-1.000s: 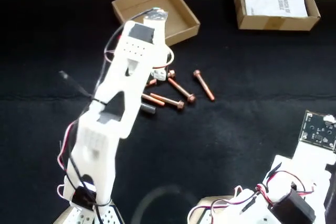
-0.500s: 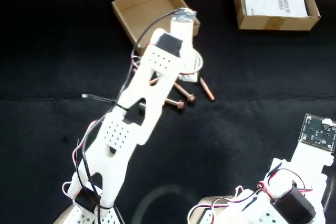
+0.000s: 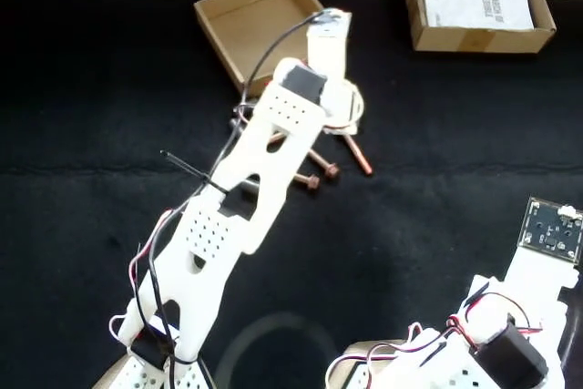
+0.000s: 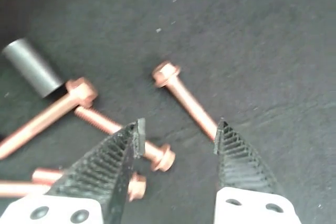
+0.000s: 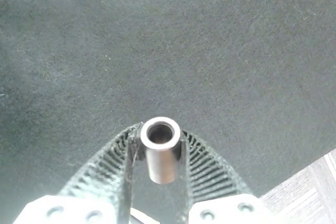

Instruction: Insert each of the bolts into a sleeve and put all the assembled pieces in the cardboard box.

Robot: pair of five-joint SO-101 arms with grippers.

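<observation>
With jaws spread wide, the left pincer [image 4: 178,130] hangs over loose copper-coloured flanged bolts [image 4: 185,97] on the black worktop [image 4: 262,35], a dark grey cylindrical sleeve [image 4: 32,67] beside them. The right pincer [image 5: 159,142] grips a grey metal tubular sleeve [image 5: 160,150]. Behind the bolts sits the shallow open cardboard box [image 3: 237,25]; a second cardboard box [image 3: 474,40] holds a white printed sheet [image 3: 478,2].

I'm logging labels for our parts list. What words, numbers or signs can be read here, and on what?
Paper sheet in the right-hand cardboard box: dark print near one corner, reading "IN SEARCH OF INCREDIBLE".
The bolts and the sleeve: no markings visible.
No other text can be read.
</observation>
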